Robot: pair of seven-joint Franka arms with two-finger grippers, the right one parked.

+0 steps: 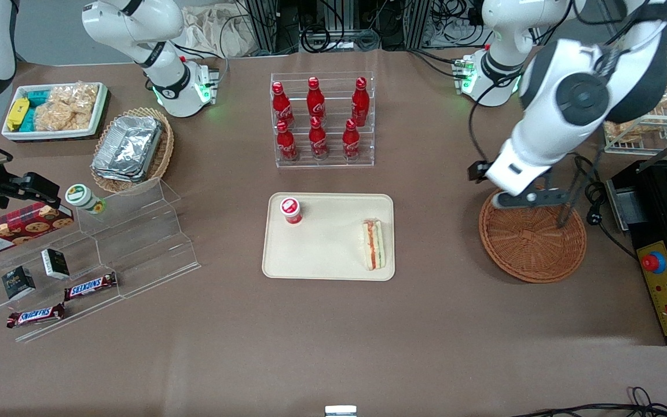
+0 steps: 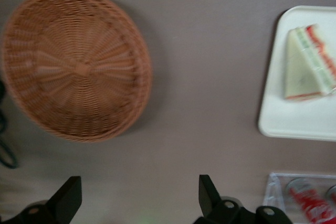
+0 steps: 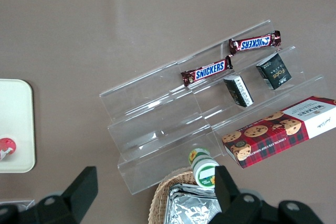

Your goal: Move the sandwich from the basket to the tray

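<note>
The sandwich (image 1: 374, 244) lies on the beige tray (image 1: 327, 243), at the tray's end nearest the working arm. The round reddish-brown wicker basket (image 1: 533, 243) is empty and stands on the table beside the tray, toward the working arm's end. My left gripper (image 1: 521, 198) hangs above the basket's rim farthest from the front camera. In the left wrist view the gripper (image 2: 139, 192) is open and empty over bare table, with the basket (image 2: 73, 66), the sandwich (image 2: 307, 66) and the tray (image 2: 294, 124) all in sight.
A red-capped bottle (image 1: 291, 210) stands on the tray. A clear rack of cola bottles (image 1: 322, 119) stands farther from the front camera than the tray. A black control box (image 1: 666, 260) sits beside the basket. A stepped acrylic shelf with snacks (image 1: 107, 243) lies toward the parked arm's end.
</note>
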